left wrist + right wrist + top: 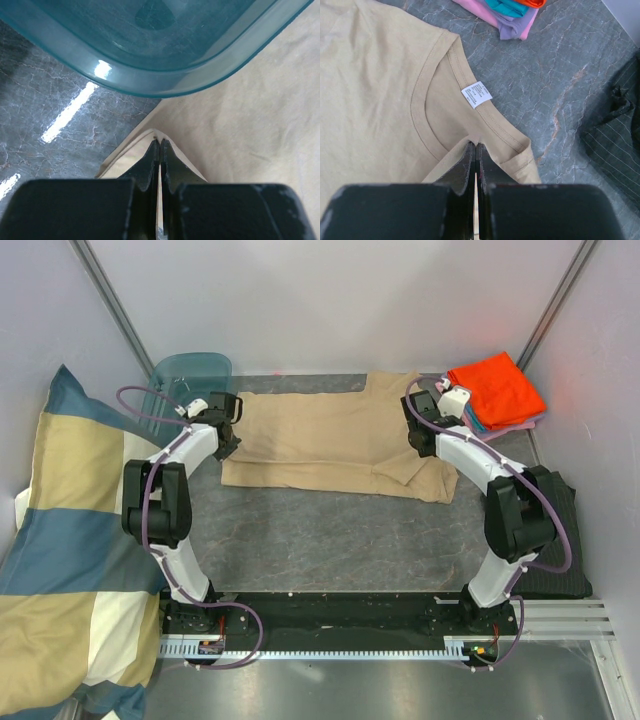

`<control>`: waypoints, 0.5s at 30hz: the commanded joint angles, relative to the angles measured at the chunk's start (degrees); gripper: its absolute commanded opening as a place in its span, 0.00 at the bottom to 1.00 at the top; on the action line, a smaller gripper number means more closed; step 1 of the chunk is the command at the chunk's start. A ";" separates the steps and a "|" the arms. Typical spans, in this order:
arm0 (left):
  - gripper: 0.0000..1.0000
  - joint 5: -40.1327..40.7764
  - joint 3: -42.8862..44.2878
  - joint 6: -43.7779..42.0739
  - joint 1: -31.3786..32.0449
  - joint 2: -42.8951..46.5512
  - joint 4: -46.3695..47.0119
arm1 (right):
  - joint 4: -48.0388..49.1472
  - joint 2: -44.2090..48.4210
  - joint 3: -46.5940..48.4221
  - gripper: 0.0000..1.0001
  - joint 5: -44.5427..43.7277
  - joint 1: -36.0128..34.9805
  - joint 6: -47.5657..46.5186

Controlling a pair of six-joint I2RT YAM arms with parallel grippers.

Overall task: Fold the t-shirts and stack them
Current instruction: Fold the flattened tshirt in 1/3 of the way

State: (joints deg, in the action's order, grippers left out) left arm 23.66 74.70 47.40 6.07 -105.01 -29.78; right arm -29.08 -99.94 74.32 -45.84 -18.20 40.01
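Left tool (159, 150) is clenched on the tan t-shirt (330, 435) edge; right tool (475, 150) grips its neckline. The shirt lies on the bench (330, 535).

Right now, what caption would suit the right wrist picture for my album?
Right hand pinching the tan t-shirt beside its neckline, folded shirts and a dark striped cloth lying beyond.

Top view evenly bright, soft diffuse overhead light, faint shadows. Left wrist view: white glare streaks on glossy worktop (70, 112), bright highlight on teal bin rim (102, 69). Fingers (149, 167) dark, slightly blurred near lens.
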 commanded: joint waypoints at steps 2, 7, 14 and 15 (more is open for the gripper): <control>0.02 0.78 3.35 -1.78 -0.70 -1.60 1.83 | 0.87 -2.10 3.54 0.00 -0.30 1.14 -0.72; 0.02 0.16 4.32 -1.96 -0.79 -3.27 2.01 | 0.87 -3.59 4.42 0.00 -0.30 1.85 -0.63; 0.02 -0.98 6.25 -2.31 -0.88 -5.11 2.45 | 0.78 -4.82 5.48 0.00 0.05 2.38 -0.46; 0.02 -1.07 6.43 -2.40 -0.88 -5.38 2.45 | 0.78 -4.91 5.57 0.00 0.05 2.46 -0.46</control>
State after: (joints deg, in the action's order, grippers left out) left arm 22.37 78.13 47.05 5.67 -109.27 -29.45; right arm -29.12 -104.27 77.06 -45.04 -16.23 39.99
